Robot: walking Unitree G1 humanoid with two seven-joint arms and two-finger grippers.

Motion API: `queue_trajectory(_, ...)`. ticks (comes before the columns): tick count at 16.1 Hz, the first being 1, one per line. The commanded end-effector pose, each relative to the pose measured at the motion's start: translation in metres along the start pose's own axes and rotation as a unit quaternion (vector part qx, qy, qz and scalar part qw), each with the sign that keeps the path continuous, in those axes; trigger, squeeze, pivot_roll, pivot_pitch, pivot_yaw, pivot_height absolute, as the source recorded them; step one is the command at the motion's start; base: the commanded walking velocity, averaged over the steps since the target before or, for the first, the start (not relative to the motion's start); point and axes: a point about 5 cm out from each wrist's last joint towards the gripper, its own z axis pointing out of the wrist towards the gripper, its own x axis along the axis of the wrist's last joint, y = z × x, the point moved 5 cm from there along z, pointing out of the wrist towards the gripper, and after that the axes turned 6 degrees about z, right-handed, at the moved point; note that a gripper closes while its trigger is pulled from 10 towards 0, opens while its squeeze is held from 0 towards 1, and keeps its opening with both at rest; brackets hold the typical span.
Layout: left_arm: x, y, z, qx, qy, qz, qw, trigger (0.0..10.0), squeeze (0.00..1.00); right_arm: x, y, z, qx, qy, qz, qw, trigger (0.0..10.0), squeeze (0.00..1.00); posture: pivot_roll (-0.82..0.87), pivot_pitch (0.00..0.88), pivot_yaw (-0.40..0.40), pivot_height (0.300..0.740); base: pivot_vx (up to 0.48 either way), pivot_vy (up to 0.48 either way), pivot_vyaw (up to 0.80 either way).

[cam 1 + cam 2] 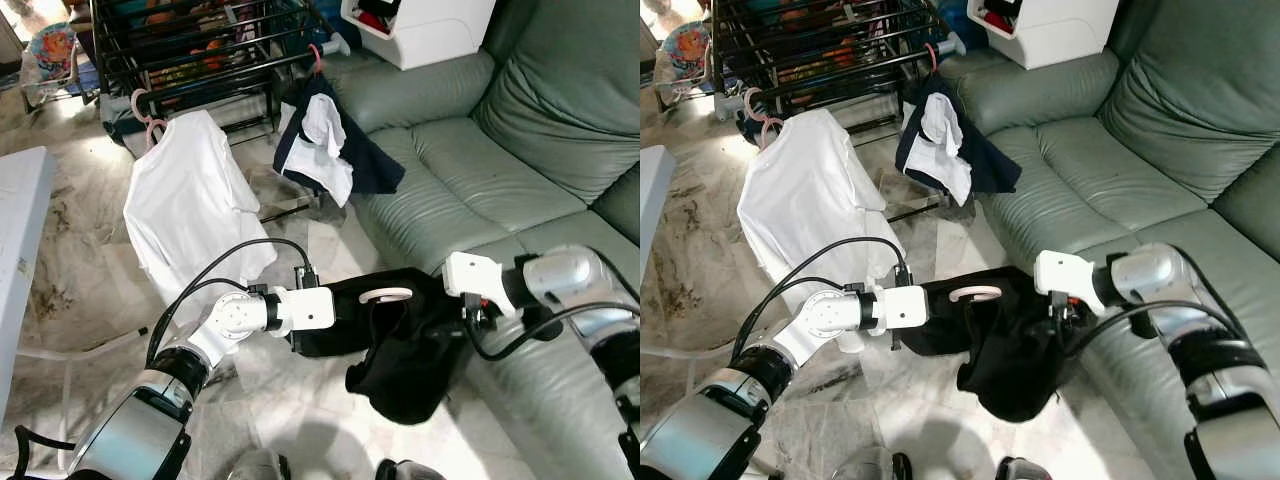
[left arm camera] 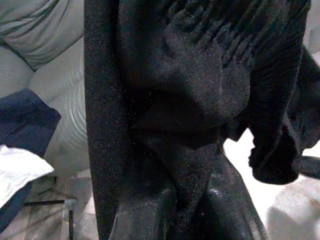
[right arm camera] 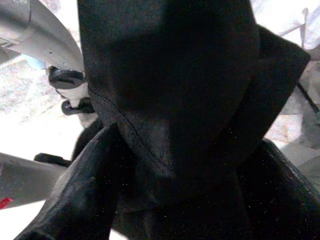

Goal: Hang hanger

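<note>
A black garment hangs between my two grippers, low above the floor in front of the sofa. A pale pink hanger shows as a loop at the garment's top edge; the rest of the hanger is hidden in the cloth. My left gripper comes in from the left and is shut on black fabric, its fingers buried in the folds. From the right, my right gripper holds the garment's other side, with cloth bunched between its two fingers.
A black drying rack stands ahead, carrying a white shirt on a pink hanger and a navy-and-white garment. A grey-green sofa fills the right side. A white table is at the left.
</note>
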Motion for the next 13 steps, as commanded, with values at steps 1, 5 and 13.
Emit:
queue_trajectory(1,0.007,-0.001,0.001,-0.005,0.013,0.022,1.000,0.0,0.00,0.006,0.001,0.001,0.013,-0.003,-0.018,1.000,0.0,0.00,-0.10,0.026,0.042,0.740,0.000,0.000,0.00)
queue_trajectory(5,0.005,0.001,0.002,-0.010,0.006,0.024,1.000,0.0,0.00,0.014,0.011,-0.004,0.001,-0.016,-0.052,0.999,6.6,0.00,-0.11,0.027,0.041,0.740,0.000,0.000,0.00)
queue_trajectory(13,0.003,0.002,0.002,-0.011,0.002,0.022,1.000,0.0,0.00,0.005,0.014,-0.009,0.005,-0.045,-0.064,0.997,9.3,0.00,-0.11,0.027,0.041,0.740,0.000,0.000,0.00)
